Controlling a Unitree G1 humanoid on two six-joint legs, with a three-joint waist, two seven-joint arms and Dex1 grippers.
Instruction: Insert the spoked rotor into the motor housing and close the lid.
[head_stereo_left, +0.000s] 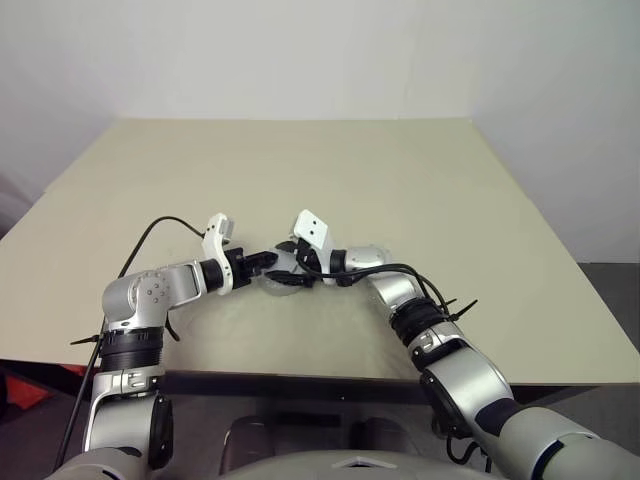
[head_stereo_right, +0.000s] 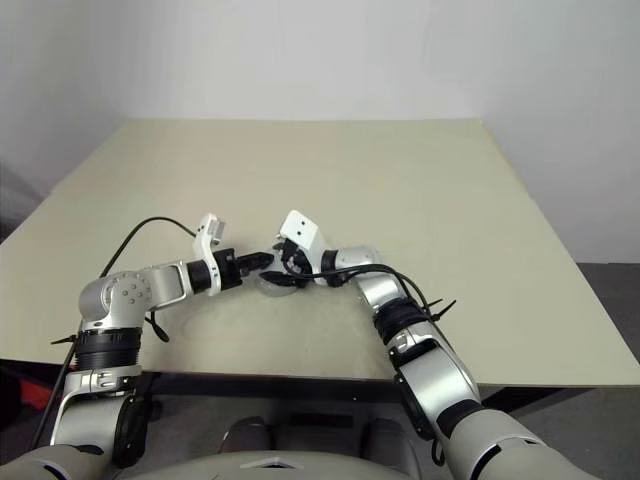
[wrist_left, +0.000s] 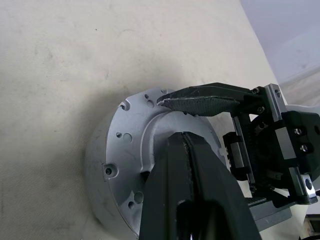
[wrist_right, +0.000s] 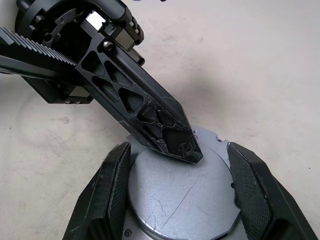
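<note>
My left claw (wrist_left: 187, 145) is sitting clenched, fingers pressed together with nothing between them, its tip resting on the flat silver top of the lid (wrist_right: 182, 192). My right claw (wrist_right: 177, 195) is straddling that same lid, fingers spread wide on opposite edges of the round cap, so I'm reading it as gripping or at least bracketing the lid. The lid is lying flat at the lower middle of the head view, near the front edge of the desk (head_stereo_left: 400, 180), right where both claws are meeting. It looks seated on the motor housing (wrist_left: 102, 165), whose silver side wall is showing under the lid in the left wrist view; no rotor or copper windings are showing, so I'm judging the rotor is already inside. Key relation: the lid is directly under the left tip and between the right fingers, disc axis pointing up from the desk, both claws equally near. Next move probably calls for opening the right claw to let go of the lid.
</note>
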